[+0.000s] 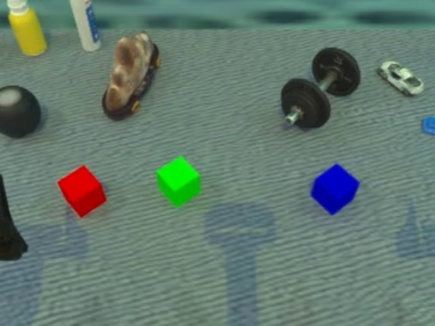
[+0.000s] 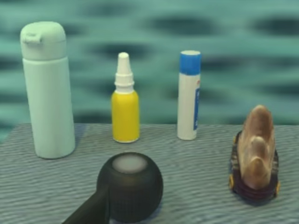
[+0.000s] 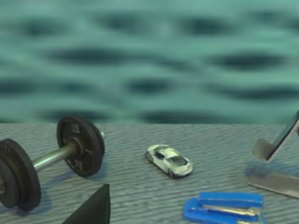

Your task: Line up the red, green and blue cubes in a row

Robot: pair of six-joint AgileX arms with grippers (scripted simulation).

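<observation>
Three cubes sit apart in a rough line across the table's middle in the top view: the red cube (image 1: 81,191) at the left, the green cube (image 1: 179,180) next to it, and the blue cube (image 1: 334,188) farther right. None of them shows in either wrist view. My left gripper (image 1: 8,231) is a dark shape at the table's left edge, left of the red cube and nearer the front, touching nothing. A dark part of my right gripper (image 3: 93,210) shows only in the right wrist view. It is outside the top view, with just a shadow at the right edge.
Along the back stand a yellow bottle (image 1: 27,30), a white bottle (image 1: 85,24), a brown shoe-like toy on wheels (image 1: 129,75), a black ball (image 1: 17,112), a dumbbell (image 1: 319,85), a white toy car (image 1: 401,77) and a blue stapler (image 1: 428,125).
</observation>
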